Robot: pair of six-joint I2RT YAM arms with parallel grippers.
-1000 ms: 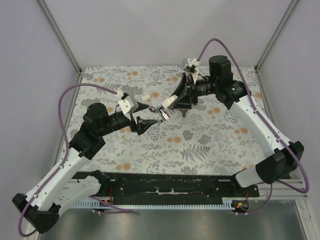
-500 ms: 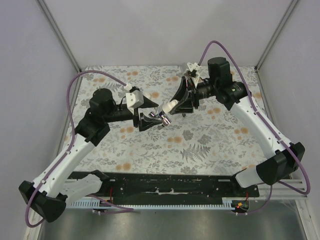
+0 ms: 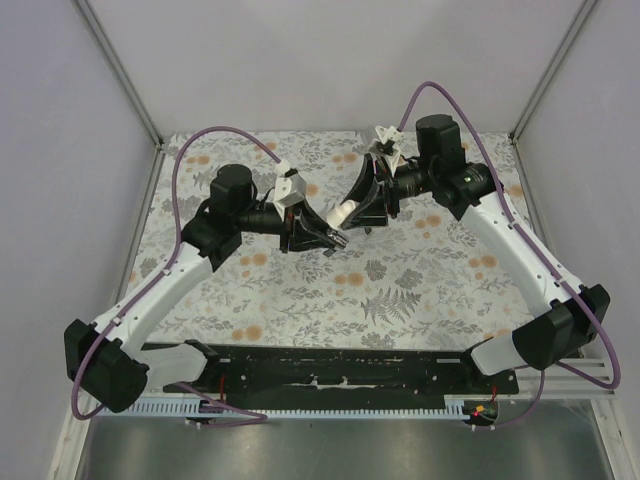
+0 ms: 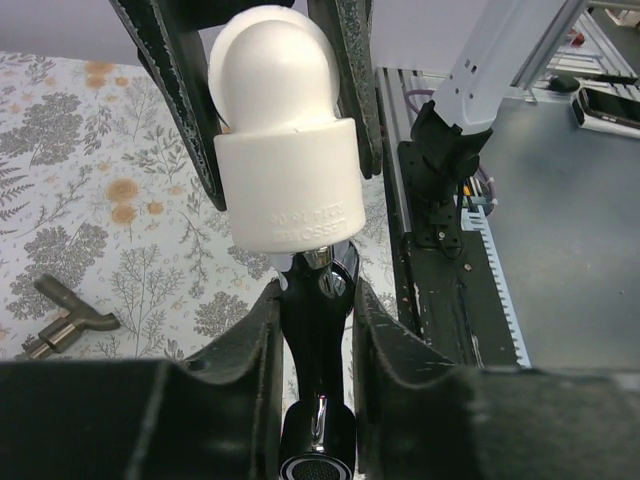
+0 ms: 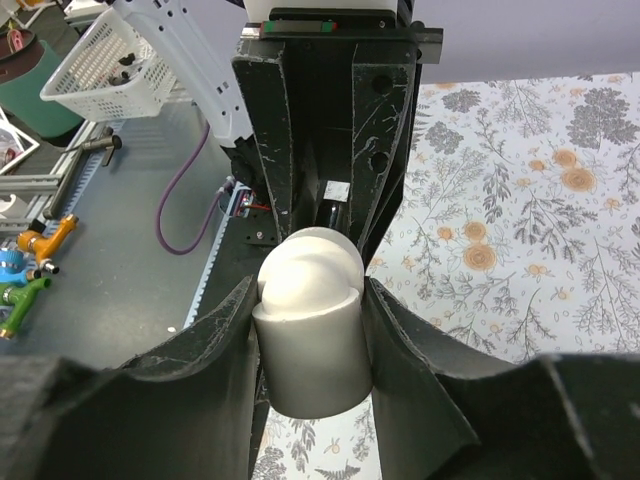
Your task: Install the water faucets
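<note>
Within the last second we swung our left gripper [image 3: 332, 238] across, and the chrome faucet [image 4: 318, 320] now clamped between its fingers was already at the white fitting [image 5: 310, 340] just beyond them, pinched in our right gripper [image 3: 350, 214], seemingly ready for threading.

Grey ferns and orange blooms all over the pale worktop [image 3: 400, 290]
Fitting [image 4: 285, 170] is plain white, the faucet [image 4: 318, 310] is shiny dark chrome, and the cables [image 3: 431, 83] are purple.
</note>
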